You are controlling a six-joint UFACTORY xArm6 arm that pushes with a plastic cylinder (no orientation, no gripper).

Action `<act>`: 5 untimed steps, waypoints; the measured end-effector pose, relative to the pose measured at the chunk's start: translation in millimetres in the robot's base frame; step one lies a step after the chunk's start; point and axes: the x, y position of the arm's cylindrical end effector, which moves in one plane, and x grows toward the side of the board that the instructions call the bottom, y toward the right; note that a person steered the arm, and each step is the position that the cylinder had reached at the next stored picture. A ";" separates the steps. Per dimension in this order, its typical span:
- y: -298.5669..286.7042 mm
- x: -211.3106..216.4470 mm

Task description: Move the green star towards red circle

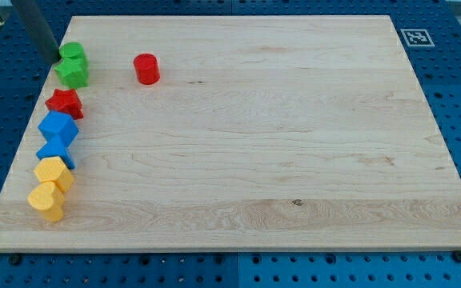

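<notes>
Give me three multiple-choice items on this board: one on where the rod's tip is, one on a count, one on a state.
1. Where is my tip?
A. At the view's left of the green blocks
B. Beside the red circle
C. Near the yellow blocks

2. How many yellow blocks are there?
A. One
B. Two
C. Four

3. The red circle is
A. touching the green star
B. standing apart from every block
C. off the board

Key: 1 A, the rod ends just left of the upper green block and green star. 2 B, two yellow blocks sit at lower left. 3 B, bare board surrounds it.
</notes>
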 end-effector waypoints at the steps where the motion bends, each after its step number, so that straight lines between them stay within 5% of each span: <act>1: 9.7 25.7; 5: 46.7 43.9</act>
